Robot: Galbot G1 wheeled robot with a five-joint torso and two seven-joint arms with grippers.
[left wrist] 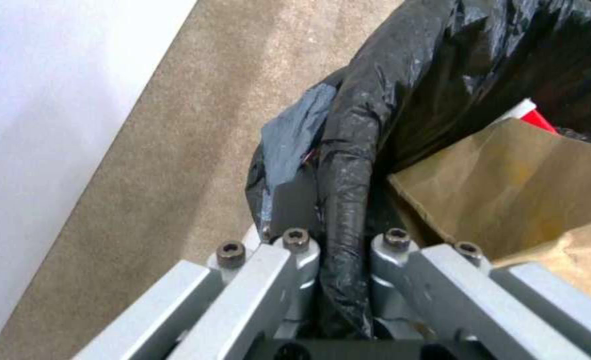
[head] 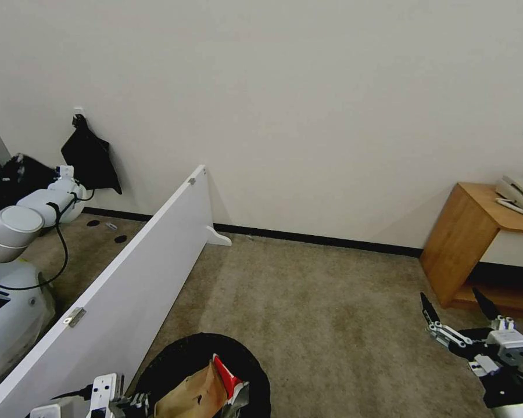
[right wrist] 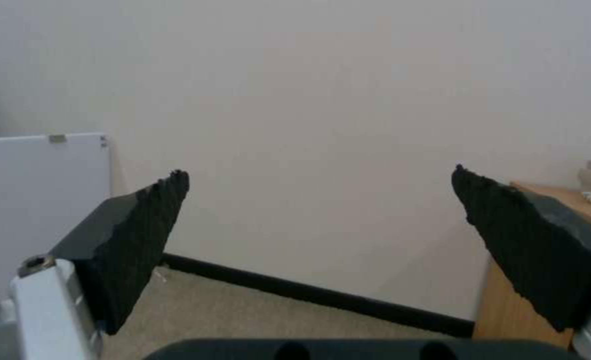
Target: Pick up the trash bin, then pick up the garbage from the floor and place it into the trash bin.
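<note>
Bin duty: my left gripper [left wrist: 342, 260] is pinched on the bagged rim of the trash bin [head: 203, 371], low at my front-left beside the white panel [head: 128, 273], with brown cardboard [left wrist: 509, 185] inside. Right gripper [head: 456, 310] hangs wide, holding nothing. I'd keep the bin level while driving.

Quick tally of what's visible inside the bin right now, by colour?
In the trash bin, held at its rim by the left gripper; right gripper open, empty.
Brown: 1, folded cardboard
Red and white: 1, crushed piece
Total: 2 visible
</note>
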